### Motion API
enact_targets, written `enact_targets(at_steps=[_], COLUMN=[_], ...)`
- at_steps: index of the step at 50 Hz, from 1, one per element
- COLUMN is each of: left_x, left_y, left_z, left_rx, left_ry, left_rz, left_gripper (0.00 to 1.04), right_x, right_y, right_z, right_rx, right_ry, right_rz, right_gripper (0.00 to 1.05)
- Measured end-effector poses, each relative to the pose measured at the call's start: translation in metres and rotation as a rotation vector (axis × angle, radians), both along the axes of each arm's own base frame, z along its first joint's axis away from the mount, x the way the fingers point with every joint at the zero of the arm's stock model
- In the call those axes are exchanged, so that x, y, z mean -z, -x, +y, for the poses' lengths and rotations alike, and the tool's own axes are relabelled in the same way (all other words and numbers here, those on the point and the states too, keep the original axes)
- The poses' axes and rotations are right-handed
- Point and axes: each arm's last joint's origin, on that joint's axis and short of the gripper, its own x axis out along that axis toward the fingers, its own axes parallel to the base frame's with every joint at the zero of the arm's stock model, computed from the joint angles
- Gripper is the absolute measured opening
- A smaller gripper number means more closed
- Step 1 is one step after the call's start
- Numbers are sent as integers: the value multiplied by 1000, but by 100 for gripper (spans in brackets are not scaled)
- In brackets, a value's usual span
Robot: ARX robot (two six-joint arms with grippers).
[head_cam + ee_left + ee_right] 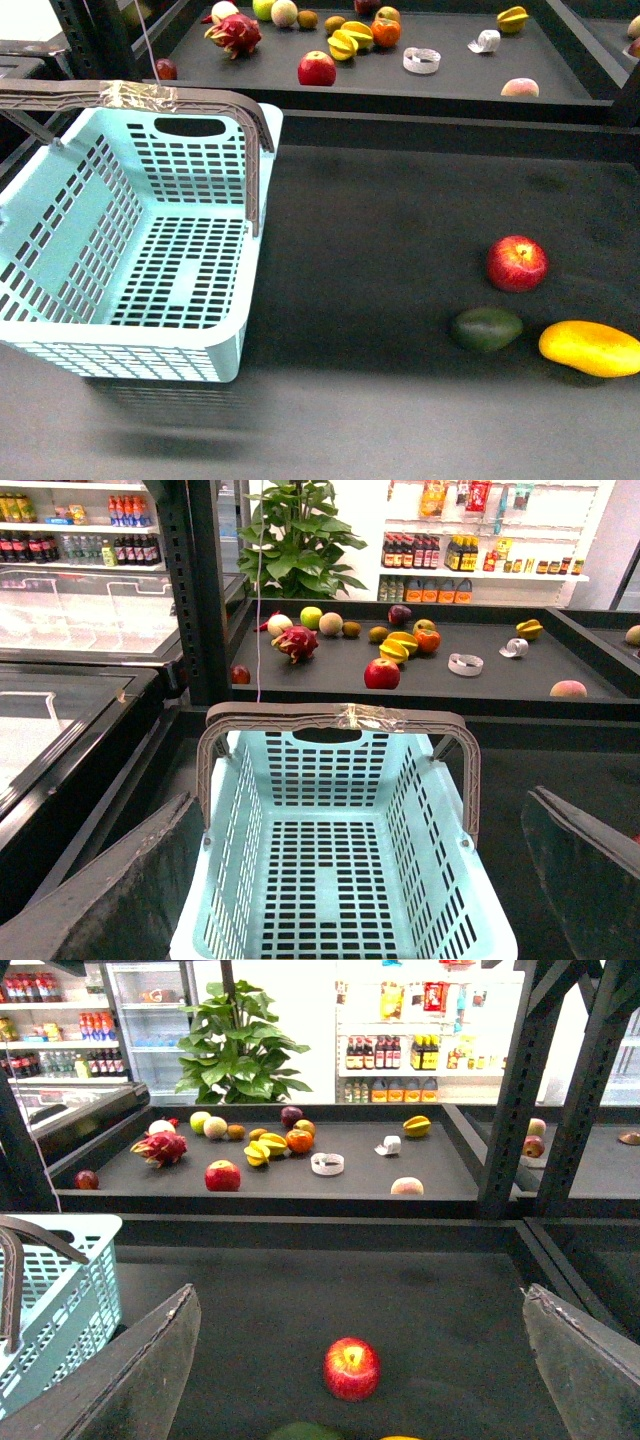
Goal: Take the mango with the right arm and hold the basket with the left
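Front view: basket (150, 362) sits at L on dark table (380, 220), nothing inside, taped handle (140, 97) raised. Wide bare stretch of table btw basket and fruit. Mango (590, 348) lies far R, cut by frame edge, near table's front. Avocado (487, 329) is just beside it, small gap. Red apple (517, 263) sits behind both.

Left wrist view: L gripper (360, 796) has its fingers (120, 890) spread wide, one each side of basket's near end, gripping nothing. Contact w/ walls: can't tell. Handle crosses just ahead. Bottle labels on shop shelves (460, 550) too small to read.

Right wrist view: R gripper (360, 1290) is likewise spread wide, nothing held, over bare table. Apple lies ahead btw finger lines. Mango shows only as a yellow sliver at frame edge, beside the avocado. Basket corner off to one side, well apart.
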Motion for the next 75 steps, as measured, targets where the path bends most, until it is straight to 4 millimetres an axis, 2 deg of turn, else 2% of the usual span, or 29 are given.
enact_targets(at_steps=[29,37,44,50,53,57,64,70,75], left_x=[0,-8,0,7,25,42,59,63,69], left_y=[0,-12,-48,-107,-138,-166,-206,-235,-268], left_z=[0,-7,-24,-42,-49,-54,-63,-72,-83], left_rx=[0,-47,-7,4,-15,-46,-63,-59,-65], left_ry=[0,228,423,594,666,744,827,879,918], left_rz=[0,-58,72,178,264,324,364,359,366], left_gripper=[99,99,99,99,99,99,99,99,99], right_x=[0,0,0,0,0,0,0,0,0], right_y=[0,0,0,0,0,0,0,0,0], right_z=[0,0,0,0,0,0,0,0,0], right_rx=[0,0,0,0,0,0,0,0,0], right_ry=[0,0,0,0,0,0,0,0,0], right_rz=[0,0,0,0,0,0,0,0,0], right_gripper=[96,96,96,96,96,96,96,96,96])
